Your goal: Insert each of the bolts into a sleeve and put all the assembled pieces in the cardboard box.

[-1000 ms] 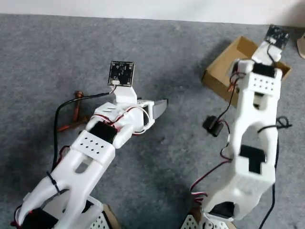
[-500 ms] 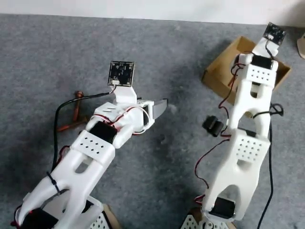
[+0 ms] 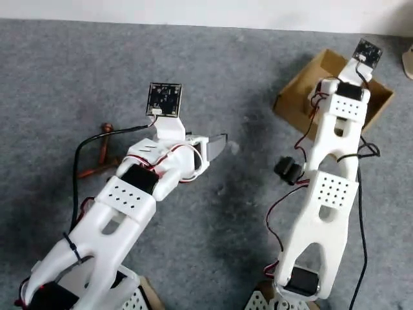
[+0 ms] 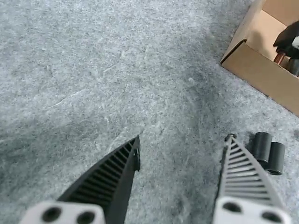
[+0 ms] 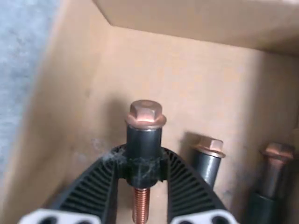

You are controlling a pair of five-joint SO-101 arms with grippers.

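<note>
My right gripper (image 5: 144,161) is inside the cardboard box (image 3: 298,97), shut on an assembled piece (image 5: 145,140): a copper bolt with a hex head through a black sleeve, its thread sticking out below. Two more assembled pieces (image 5: 208,158) lie beside it on the box floor. In the high view the right arm (image 3: 335,129) stretches over the box and covers its gripper. My left gripper (image 4: 183,139) hangs open over bare carpet, with nothing between its fingers. Two black sleeves (image 4: 268,150) lie just beside one of its fingers (image 4: 238,168). Loose copper bolts (image 3: 102,152) lie on the carpet left of the left arm.
The two sleeves (image 3: 288,170) lie on the grey carpet between the arms, close to the right arm's cables. A black cable (image 3: 84,152) runs over the loose bolts. The box's near wall (image 4: 261,70) rises beyond the left gripper.
The right arm has stretched forward and reached deeper into the box with its piece. The left arm has not moved.
</note>
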